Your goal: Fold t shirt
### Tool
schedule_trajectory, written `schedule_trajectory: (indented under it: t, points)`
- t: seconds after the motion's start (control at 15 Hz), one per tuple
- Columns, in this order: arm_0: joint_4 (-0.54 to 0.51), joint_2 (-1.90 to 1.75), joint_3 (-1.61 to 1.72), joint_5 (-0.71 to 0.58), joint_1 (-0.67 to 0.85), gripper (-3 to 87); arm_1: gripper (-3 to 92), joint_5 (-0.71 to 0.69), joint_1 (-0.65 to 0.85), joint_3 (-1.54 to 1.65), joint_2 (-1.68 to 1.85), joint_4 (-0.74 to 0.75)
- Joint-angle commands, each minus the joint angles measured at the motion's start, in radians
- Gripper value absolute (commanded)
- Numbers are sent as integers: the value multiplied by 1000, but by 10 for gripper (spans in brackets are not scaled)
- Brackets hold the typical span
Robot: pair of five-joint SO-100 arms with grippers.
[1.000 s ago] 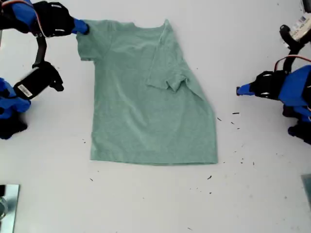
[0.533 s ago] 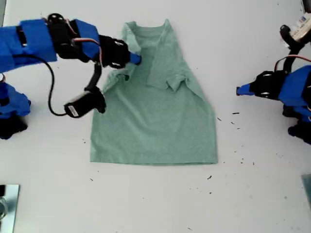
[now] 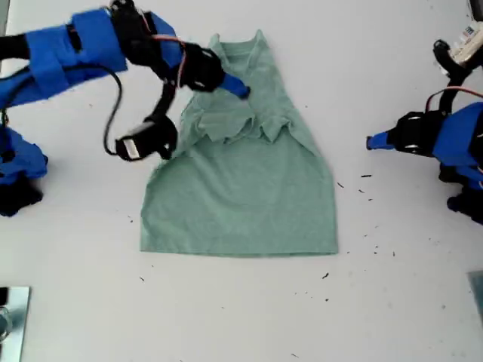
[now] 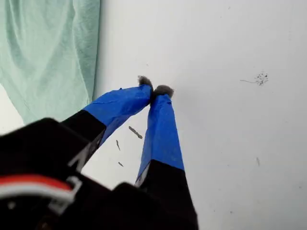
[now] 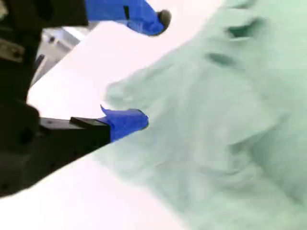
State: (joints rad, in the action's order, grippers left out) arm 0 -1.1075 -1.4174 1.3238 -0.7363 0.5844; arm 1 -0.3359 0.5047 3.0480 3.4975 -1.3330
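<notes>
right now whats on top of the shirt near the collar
Both sleeves lie folded inward over the t shirt, with my second gripper open above them. Whatever the folds cover is hidden.

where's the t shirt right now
The t shirt lies mid-table in the exterior view, my second gripper over its collar end.

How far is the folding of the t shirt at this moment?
Done: both sleeves of the t shirt lie folded inward over the chest. In hand: my second claw hangs open above the folded sleeves. My first claw is shut over the table, off the cloth. Left: the body lies flat and the hem is not folded up.
</notes>
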Motion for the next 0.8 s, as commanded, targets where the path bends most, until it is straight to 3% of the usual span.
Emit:
schedule_trajectory:
  t: [0.0,0.13,0.33,0.47,0.73]
  points:
    - [-146,-537,146,9,104,13,22,8,-2,63,8,11]
    - [-78,-904,611,91,83,-2,22,2,5,63,8,11]
    - [199,-1534,1454,419,-198,-2,22,0,6,63,8,11]
    - [179,-1954,1781,560,-324,-2,22,3,3,63,8,11]
    - [104,-2117,1922,607,-311,-2,22,23,-46,41,8,-5]
